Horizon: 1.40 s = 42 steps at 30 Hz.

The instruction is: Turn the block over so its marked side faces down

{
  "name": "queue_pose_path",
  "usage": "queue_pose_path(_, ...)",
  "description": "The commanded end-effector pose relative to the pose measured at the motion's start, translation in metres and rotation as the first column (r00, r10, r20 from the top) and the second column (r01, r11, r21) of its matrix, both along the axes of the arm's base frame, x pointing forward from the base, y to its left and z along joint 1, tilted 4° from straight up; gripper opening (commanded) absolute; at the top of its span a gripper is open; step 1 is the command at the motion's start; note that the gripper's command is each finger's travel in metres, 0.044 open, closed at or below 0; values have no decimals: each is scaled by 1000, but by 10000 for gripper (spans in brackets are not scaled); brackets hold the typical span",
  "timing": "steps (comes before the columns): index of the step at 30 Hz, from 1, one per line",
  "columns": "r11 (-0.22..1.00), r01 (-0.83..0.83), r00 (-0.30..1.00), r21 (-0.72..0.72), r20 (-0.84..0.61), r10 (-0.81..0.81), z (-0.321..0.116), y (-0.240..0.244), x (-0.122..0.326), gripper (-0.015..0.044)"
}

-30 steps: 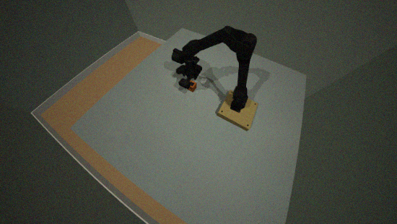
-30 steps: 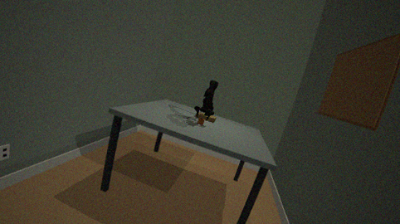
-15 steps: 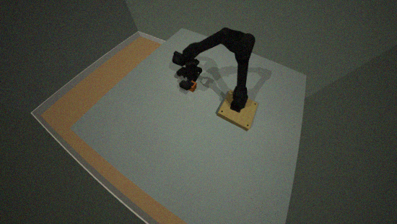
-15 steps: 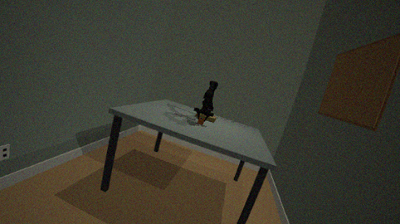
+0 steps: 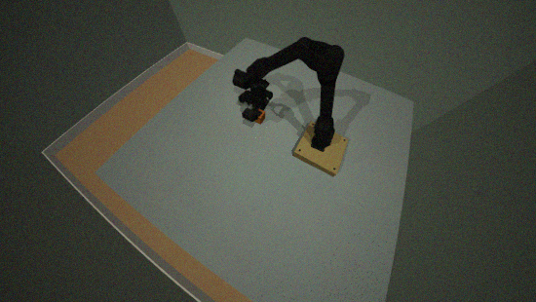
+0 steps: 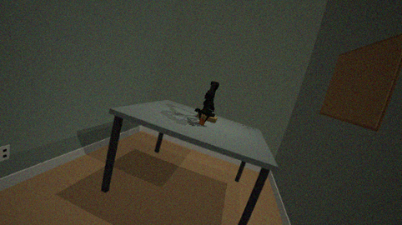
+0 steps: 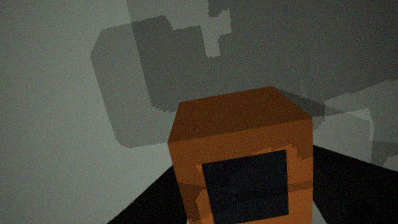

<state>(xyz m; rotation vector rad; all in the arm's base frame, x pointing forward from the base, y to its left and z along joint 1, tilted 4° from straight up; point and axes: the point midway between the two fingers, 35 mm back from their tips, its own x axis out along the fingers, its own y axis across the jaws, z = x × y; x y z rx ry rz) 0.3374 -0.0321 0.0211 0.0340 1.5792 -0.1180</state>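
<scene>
The orange block (image 5: 262, 117) (image 6: 202, 122) (image 7: 225, 116) is between the fingers of my gripper (image 5: 257, 116) (image 6: 203, 118) (image 7: 239, 161), which is shut on it. One dark finger presses each side of the block in the wrist view. The block's dark square mark (image 7: 247, 187) faces the wrist camera; the lower edge of that side is cut off by the frame. The block is at or very near the table top (image 5: 205, 195) (image 6: 228, 137); whether it touches is too small to tell. In the top view the near finger hides part of the block.
The arm's yellow base plate (image 5: 312, 158) (image 6: 213, 119) is bolted to the table, to the right of the block in the top view. The arm arches over the table from it and casts overlapping shadows around the block. The table's far edge lies beyond the gripper.
</scene>
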Motion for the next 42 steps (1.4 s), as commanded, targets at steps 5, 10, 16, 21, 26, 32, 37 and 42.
queue_pose_path(5,1000,-4,1000,2,0,4,0,0,0,77)
queue_pose_path(10,1000,-4,1000,2,0,4,28,2,1,0)
queue_pose_path(16,1000,-5,1000,1,11,5,29,2,1,0)
queue_pose_path(21,1000,-9,996,-6,88,10,26,2,2,0)
queue_pose_path(26,1000,-13,986,-14,168,15,24,2,2,0)
queue_pose_path(32,1000,-16,965,-24,262,22,22,2,2,0)
queue_pose_path(37,999,-18,941,-33,338,28,21,2,1,0)
queue_pose_path(42,999,-19,910,-42,412,35,22,2,-1,0)
